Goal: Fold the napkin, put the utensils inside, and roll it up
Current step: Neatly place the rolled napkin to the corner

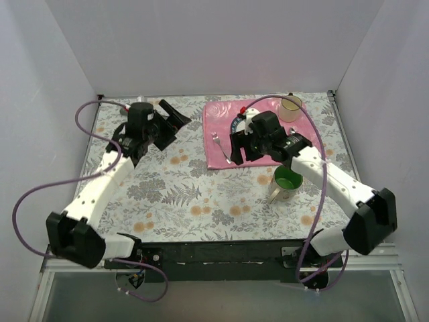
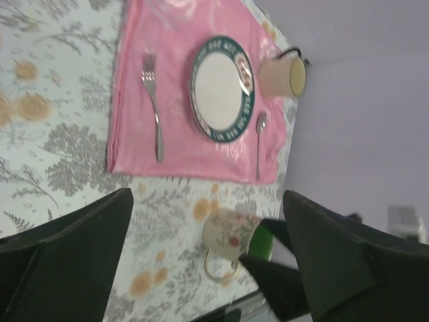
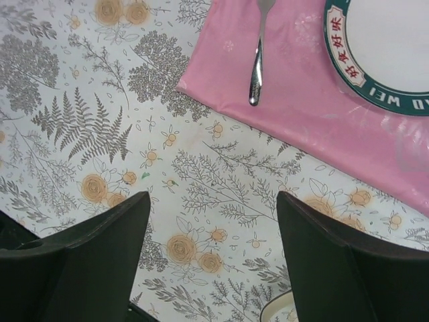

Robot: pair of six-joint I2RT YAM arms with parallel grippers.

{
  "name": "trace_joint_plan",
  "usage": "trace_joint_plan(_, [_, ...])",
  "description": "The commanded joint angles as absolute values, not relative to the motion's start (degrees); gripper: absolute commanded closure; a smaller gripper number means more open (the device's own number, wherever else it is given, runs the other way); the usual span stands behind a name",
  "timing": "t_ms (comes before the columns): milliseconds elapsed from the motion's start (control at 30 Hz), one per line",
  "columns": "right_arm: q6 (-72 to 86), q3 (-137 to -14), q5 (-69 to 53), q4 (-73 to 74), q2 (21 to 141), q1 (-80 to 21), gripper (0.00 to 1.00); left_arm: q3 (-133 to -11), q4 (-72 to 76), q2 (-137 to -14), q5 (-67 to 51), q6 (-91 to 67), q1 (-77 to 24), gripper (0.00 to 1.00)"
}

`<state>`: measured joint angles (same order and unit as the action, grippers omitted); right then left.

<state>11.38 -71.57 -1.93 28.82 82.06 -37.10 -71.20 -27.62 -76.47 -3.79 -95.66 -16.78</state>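
Left gripper (image 2: 208, 194) and right gripper (image 3: 213, 196) gape; slim steel fork (image 3: 257, 60) looks slippery, pinch mid-handle; napkin in plain view

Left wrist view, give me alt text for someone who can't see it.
A pink napkin on a floral tablecloth holds a fork, a green-rimmed plate and a spoon. A pale cup sits at its edge and a floral mug stands off the napkin. The left claw frames the bottom, open and empty.
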Motion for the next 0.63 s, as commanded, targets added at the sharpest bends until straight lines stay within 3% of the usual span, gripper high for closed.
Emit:
trace_joint_plan(0, [13.9,-67.1,4.1,29.8,72.9,-36.5,0.13,-58.4,-16.9,-64.7,-7.6,-88.6,-19.3,0.06])
trace_joint_plan(133, [15.0,-62.0,7.3,27.7,63.7,-36.6,0.01,-52.7,-14.3,-55.0,-8.8,-85.7,-19.9,0.06])
trace_joint_plan(400, [18.5,-55.9,6.4,23.6,57.0,-36.4,0.01,-47.3,-8.7,-51.5,-16.0,-90.3,-19.9,0.06])
trace_joint_plan(600, [17.6,-55.3,3.2,22.9,57.8,-36.4,0.01,-44.9,-8.6,-48.6,-13.5,-91.8,-19.8,0.05])
